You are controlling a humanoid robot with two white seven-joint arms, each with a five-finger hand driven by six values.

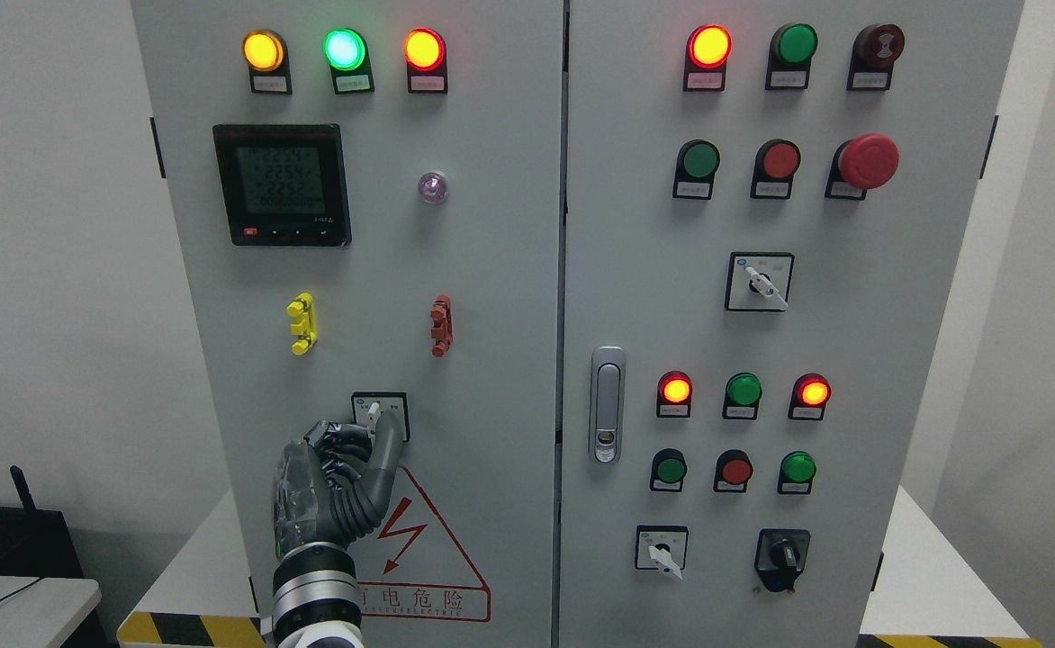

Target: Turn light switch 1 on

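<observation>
With the left hand [338, 477] at the switch [374, 414] low on the cabinet's left door [491, 270], fingers curled and one extended fingertip touching its white knob, it should pinch squarely and twist without slipping off.

Cabinet [491, 270] light grey. Top-left lamps: amber [264, 50], green [345, 49], orange-red [424, 49]. Meter [283, 184] black, grey-green screen. Clips: yellow [302, 323], red [440, 325]. Mushroom button [868, 161] red. Warning triangle [424, 562] red on grey. Hand [334, 486] dark grey. Base stripe [187, 628] yellow-black hazard.
</observation>
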